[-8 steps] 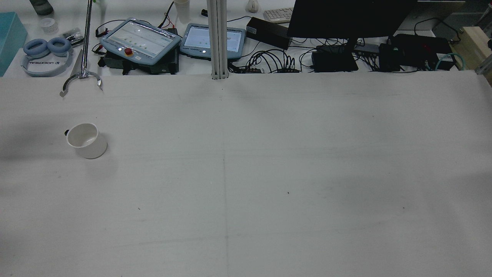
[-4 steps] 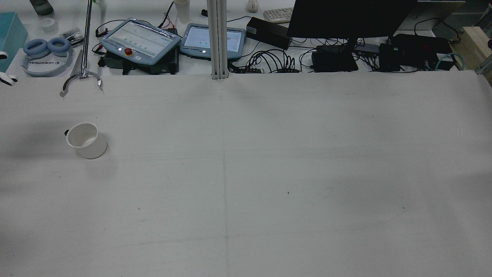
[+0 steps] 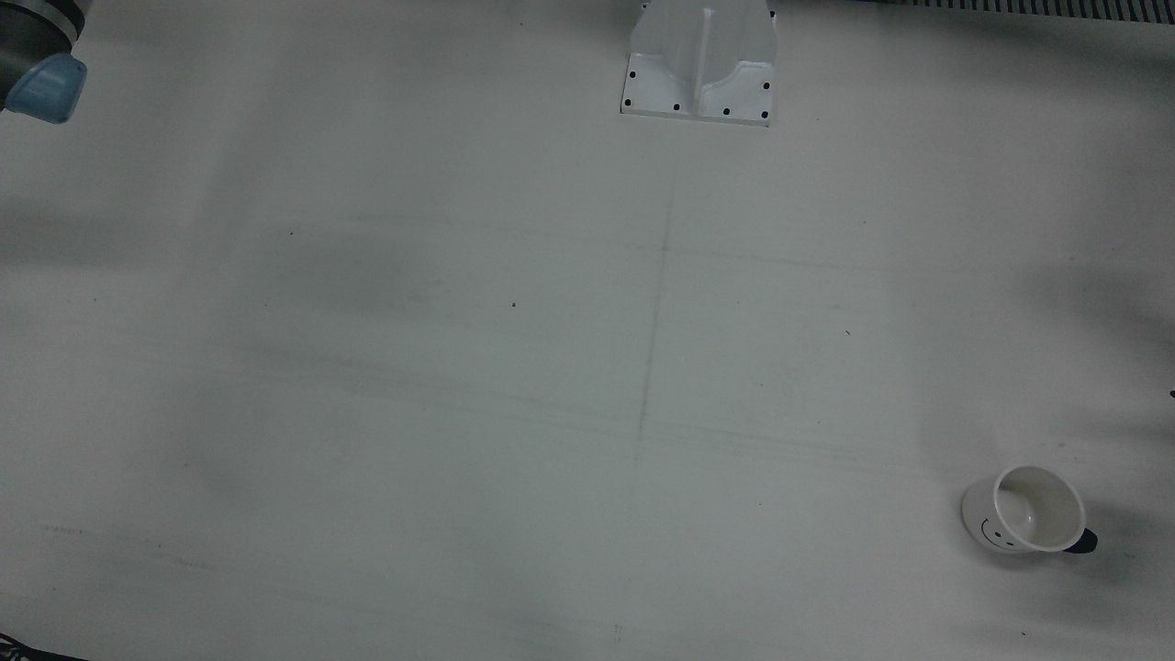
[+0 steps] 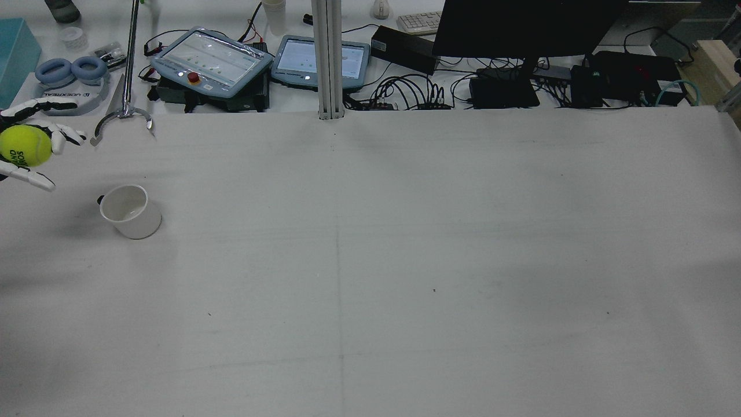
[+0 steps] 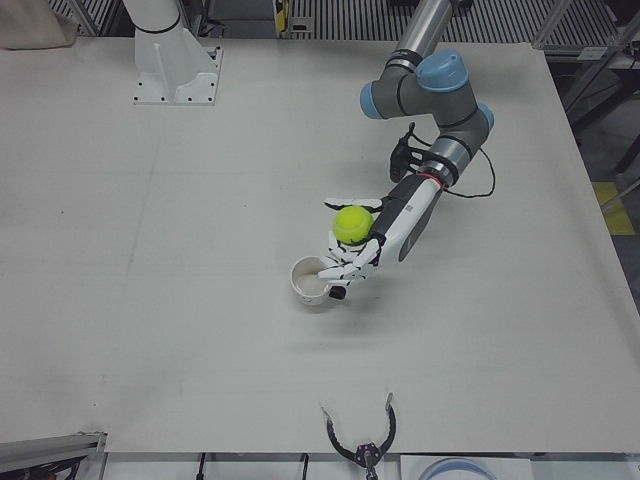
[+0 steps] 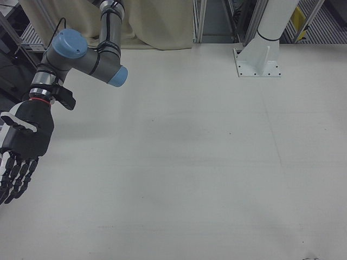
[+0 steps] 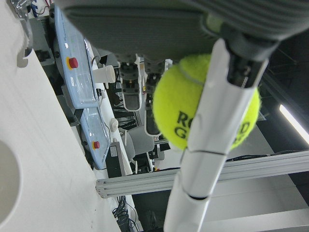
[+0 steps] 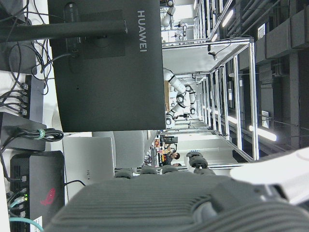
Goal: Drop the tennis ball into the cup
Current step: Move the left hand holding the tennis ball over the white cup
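Tabletop's left edge now shows left robot hand [image 4: 26, 145] holding tennis ball [image 4: 24, 146].

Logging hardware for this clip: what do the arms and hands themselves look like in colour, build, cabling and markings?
Both arms are silver-grey tubes with light-blue joint caps. The left hand has a white shell, black-and-white segmented fingers, a red wrist ring and a black cable looping along the forearm. The right hand shows a black back, white-edged fingers and the same red ring. No legible markings.
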